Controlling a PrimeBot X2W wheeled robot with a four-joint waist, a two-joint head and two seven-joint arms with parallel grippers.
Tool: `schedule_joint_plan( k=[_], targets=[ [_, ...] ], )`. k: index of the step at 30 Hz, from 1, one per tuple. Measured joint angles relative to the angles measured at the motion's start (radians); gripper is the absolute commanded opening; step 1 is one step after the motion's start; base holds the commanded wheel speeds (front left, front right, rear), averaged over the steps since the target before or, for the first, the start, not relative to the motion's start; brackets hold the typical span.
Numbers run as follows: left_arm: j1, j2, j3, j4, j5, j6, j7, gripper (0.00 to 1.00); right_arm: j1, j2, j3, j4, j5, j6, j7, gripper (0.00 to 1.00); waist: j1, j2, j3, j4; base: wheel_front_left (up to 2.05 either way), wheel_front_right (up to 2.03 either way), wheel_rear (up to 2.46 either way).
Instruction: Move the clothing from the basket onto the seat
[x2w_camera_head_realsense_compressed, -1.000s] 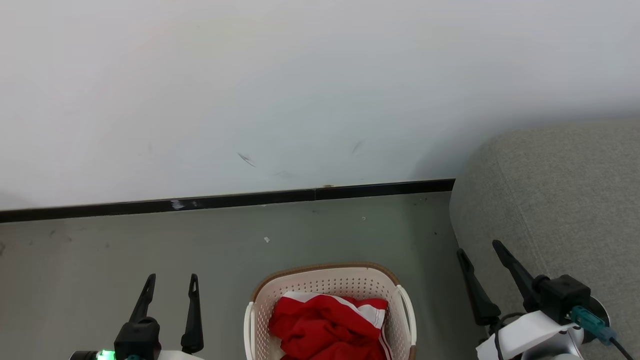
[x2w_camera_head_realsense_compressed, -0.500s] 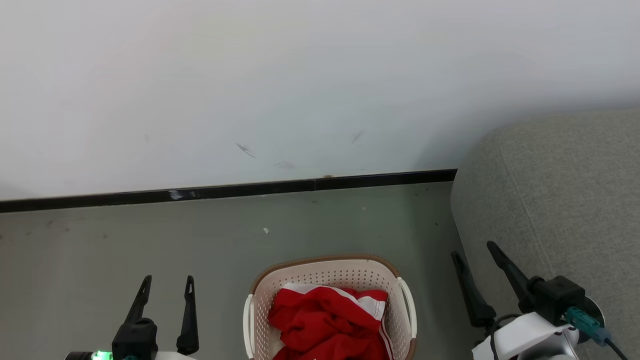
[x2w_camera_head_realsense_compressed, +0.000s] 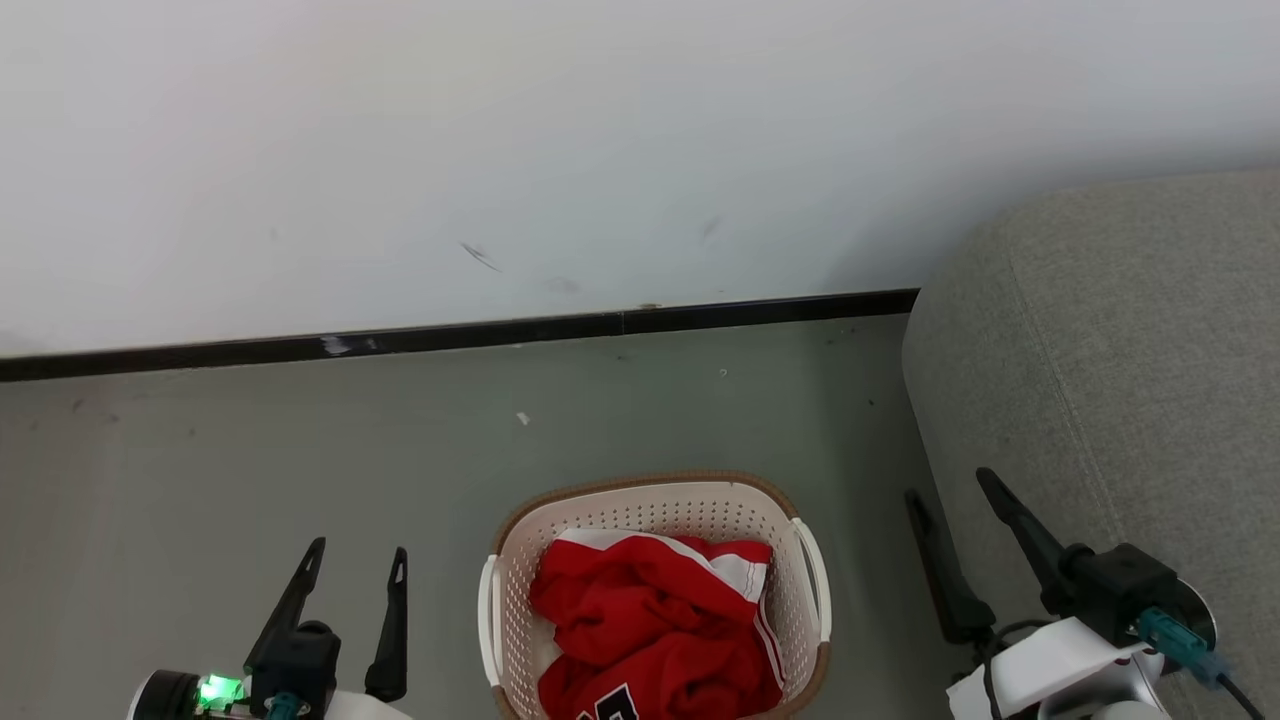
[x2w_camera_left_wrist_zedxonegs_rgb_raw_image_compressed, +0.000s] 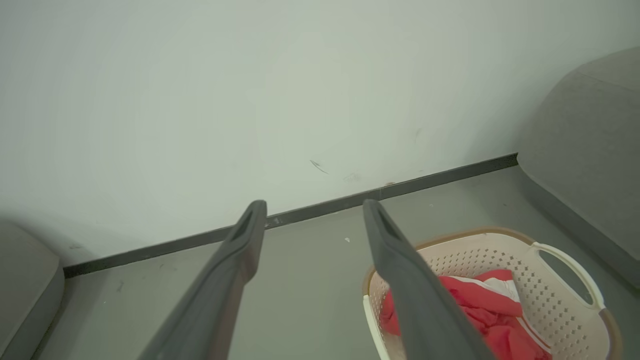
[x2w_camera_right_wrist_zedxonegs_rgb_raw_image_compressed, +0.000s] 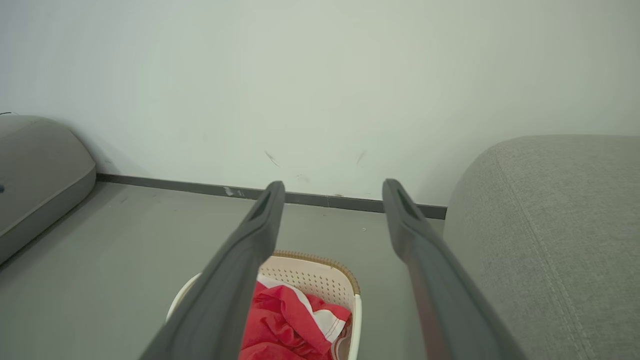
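Left gripper (x2w_camera_head_realsense_compressed: 358, 550) low at the left, fingers apart, holding nothing, above grey floor (x2w_camera_head_realsense_compressed: 250, 460). Right gripper (x2w_camera_head_realsense_compressed: 948, 485) low at the right, fingers likewise apart and empty, just beside the grey seat (x2w_camera_head_realsense_compressed: 1120, 380). Between them, cream basket (x2w_camera_head_realsense_compressed: 650, 505) on the floor, red clothing (x2w_camera_head_realsense_compressed: 650, 620) crumpled inside. Beyond, white wall (x2w_camera_head_realsense_compressed: 600, 150) with dark skirting (x2w_camera_head_realsense_compressed: 450, 338).

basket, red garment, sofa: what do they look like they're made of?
Cream-white perforated laundry basket: looks like moulded plastic, matte, regular holes; brown rim looks woven. Red jersey clothing with white trim: soft thin fabric, going by crumpled folds. Large grey sofa: textile upholstery, visible weave grain and a seam.
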Motion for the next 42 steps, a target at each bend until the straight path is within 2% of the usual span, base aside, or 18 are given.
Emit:
schedule_joint_plan(
  k=[11, 25, 42],
  targets=[
    [-0.094, -0.009, -0.08, 0.079, 0.024, -0.055, 0.021, 1.0, -0.005, 0.0, -0.062, -0.051, -0.009, 0.0, 0.0, 1.0, 0.0, 0.0, 0.093, -0.021, 0.0, 0.0, 0.0],
    [-0.254, -0.026, -0.153, 0.181, 0.079, -0.105, 0.04, 1.0, -0.106, 0.0, -0.064, -0.112, -0.016, 0.0, -0.005, 1.0, 0.0001, 0.0, 0.243, -0.058, 0.0, 0.0, 0.0],
    [-0.43, 0.004, -0.226, 0.312, 0.183, -0.158, 0.046, 1.0, -0.244, 0.0, -0.056, -0.149, 0.007, 0.0, -0.005, 1.0, 0.0, 0.0, 0.437, -0.126, 0.0, 0.0, 0.0]
  ],
)
